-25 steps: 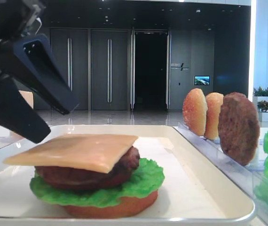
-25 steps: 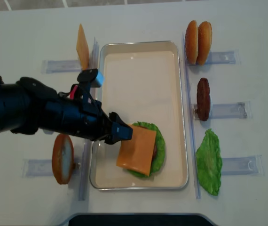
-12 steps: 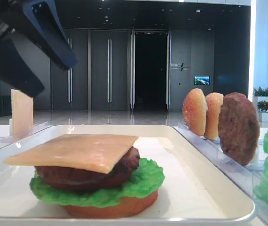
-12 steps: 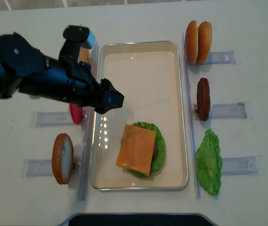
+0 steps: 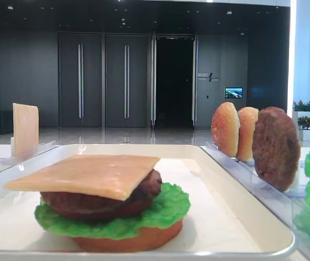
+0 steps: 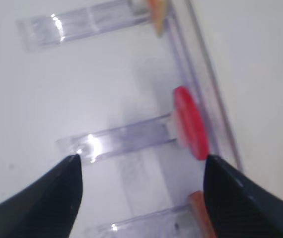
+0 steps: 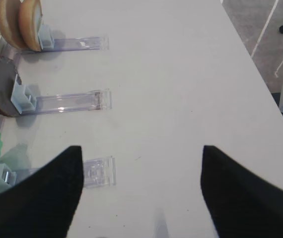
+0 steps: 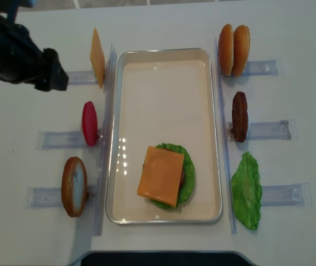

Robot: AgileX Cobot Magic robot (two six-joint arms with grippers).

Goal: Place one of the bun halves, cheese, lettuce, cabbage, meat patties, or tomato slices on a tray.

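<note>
On the white tray [image 8: 163,66] lies a stack with a square slice of cheese [image 8: 161,176] on top, over a meat patty [image 5: 144,190], lettuce [image 5: 168,209] and a bun half [image 5: 144,239]. My left gripper [image 8: 55,78] hangs open and empty, left of the tray, near the upright spare cheese slice [image 8: 97,57]. In its wrist view the left gripper [image 6: 141,158] frames bare table and a clear holder, with a red tomato slice [image 6: 191,121] by the right finger. My right gripper [image 7: 141,148] is open over bare table, right of the holders.
Clear holder racks flank the tray. The left ones hold the tomato slice [image 8: 90,123] and a bun half [image 8: 74,186]. The right ones hold two bun halves [image 8: 234,50], a meat patty [image 8: 239,116] and a lettuce leaf [image 8: 246,190].
My left gripper has pulled back from the cheese on the stack, up and to the far left, off the tray. The cheese stays flat on the patty. The jaws opened much wider.
</note>
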